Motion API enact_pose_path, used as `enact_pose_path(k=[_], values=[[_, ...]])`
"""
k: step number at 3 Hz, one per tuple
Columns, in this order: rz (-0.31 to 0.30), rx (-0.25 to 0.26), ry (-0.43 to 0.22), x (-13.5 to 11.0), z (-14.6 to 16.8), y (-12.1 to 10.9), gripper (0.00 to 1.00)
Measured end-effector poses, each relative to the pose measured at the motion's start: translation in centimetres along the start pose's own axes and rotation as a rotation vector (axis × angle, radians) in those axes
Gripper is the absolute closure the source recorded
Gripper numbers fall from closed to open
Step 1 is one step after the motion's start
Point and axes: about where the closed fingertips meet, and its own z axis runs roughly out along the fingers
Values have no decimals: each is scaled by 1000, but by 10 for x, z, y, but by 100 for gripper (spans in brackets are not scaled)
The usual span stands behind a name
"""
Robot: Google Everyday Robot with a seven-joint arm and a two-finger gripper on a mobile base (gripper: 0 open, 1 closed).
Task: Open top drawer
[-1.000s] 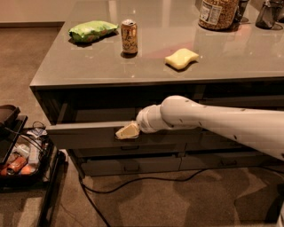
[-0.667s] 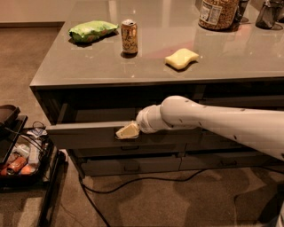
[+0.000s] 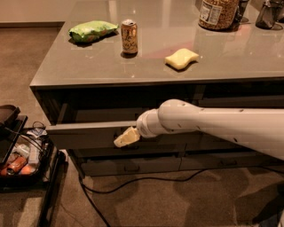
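Note:
The top drawer is a flat grey-brown front under the counter's left half, and it stands pulled out toward the camera, with a dark gap behind its top edge. My white arm reaches in from the right. My gripper has pale yellowish fingers and sits against the drawer front near its middle, where the handle would be. The handle itself is hidden behind the gripper.
A grey countertop carries a green bag, a drink can, a yellow sponge and a jar. Shallower drawer fronts lie below. A black cart with items stands at left. A cable runs across the floor.

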Motion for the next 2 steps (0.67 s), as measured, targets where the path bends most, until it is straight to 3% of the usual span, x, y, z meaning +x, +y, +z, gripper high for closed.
enact_pose_path(k=[1, 2], values=[[0, -4, 109, 14, -8, 14, 0], [27, -67, 145, 4, 2, 33, 0]])
